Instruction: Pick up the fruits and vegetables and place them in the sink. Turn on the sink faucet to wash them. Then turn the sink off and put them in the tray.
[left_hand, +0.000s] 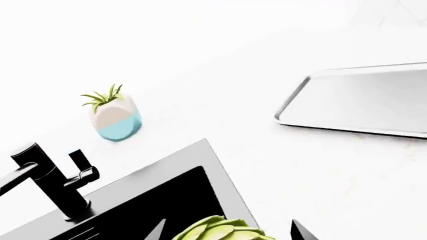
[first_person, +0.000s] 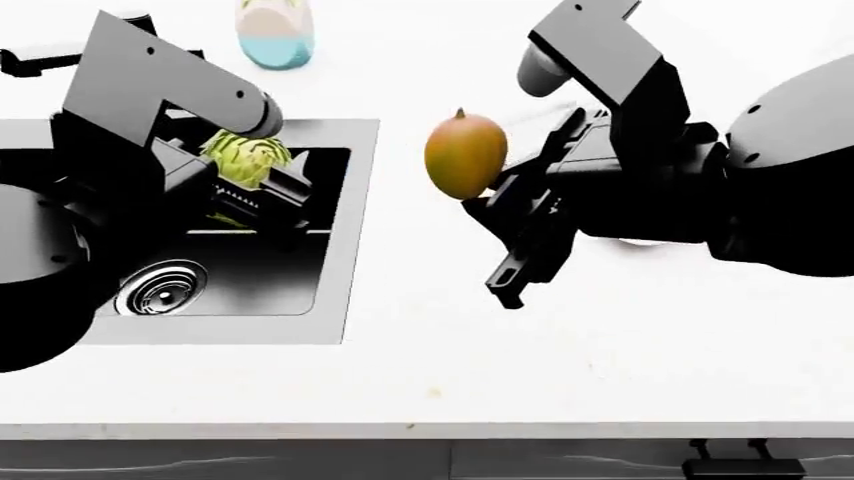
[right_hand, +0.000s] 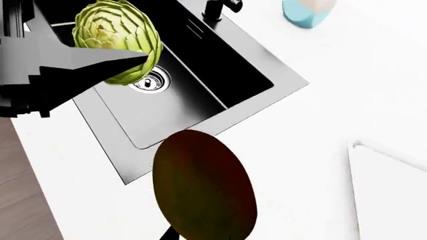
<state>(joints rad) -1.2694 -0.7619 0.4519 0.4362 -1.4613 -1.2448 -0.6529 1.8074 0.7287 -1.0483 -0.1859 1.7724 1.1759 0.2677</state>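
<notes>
The scaly green artichoke (first_person: 246, 158) is pinched by the left gripper (first_person: 254, 185) above the matte black sink (first_person: 334, 250). The smooth oval mango (first_person: 466, 153) is apparently clamped by the right gripper (first_person: 501, 215) over the white counter (first_person: 400, 380). The shiny, round-cornered tray (left_hand: 360, 100) lies flat nearby.

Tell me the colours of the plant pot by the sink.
Pot: off-white above, light blue below; left wrist view shows it best.
</notes>
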